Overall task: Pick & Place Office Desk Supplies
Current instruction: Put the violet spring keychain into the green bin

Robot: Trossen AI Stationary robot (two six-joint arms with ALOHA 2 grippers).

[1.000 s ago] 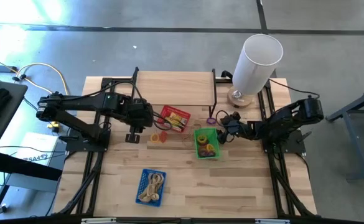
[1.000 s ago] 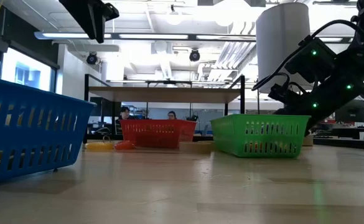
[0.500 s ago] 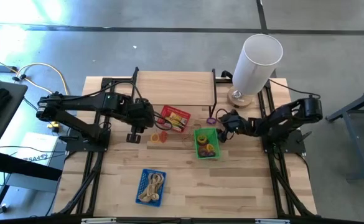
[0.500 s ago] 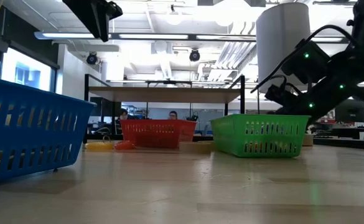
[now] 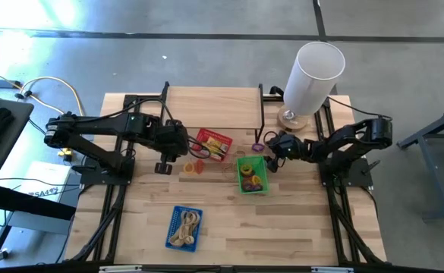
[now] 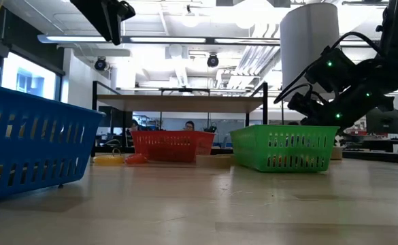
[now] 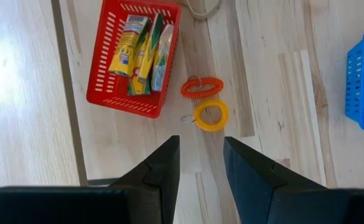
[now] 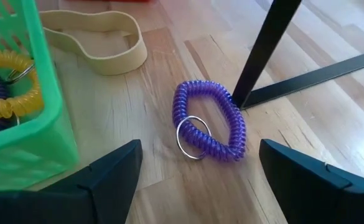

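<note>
A purple coil loop [image 8: 210,127] with a metal ring lies flat on the table beside a black post [image 8: 266,50], just off the green basket's [image 5: 252,175] far right corner. My right gripper [image 5: 270,148] hangs low and open right before the loop, one finger on either side, touching nothing. A tan band [image 8: 101,40] lies flat beyond it. Yellow and purple coils sit in the green basket [image 8: 20,118]. An orange coil [image 7: 201,87] and a yellow coil [image 7: 210,115] lie on the table next to the red basket [image 7: 135,56]. High above them my left gripper [image 7: 200,146] is open and holds nothing.
The red basket holds yellow and green packets. A blue basket [image 5: 184,227] with tan bands stands near the front edge. A tall white cylinder [image 5: 313,76] stands at the far right. The black frame's posts and rails [image 5: 262,114] border the right gripper's spot.
My right gripper has swung from beside the green basket toward the table's far edge, closer to the purple coil, rolling a little as it went and staying open. The left arm has kept still.
</note>
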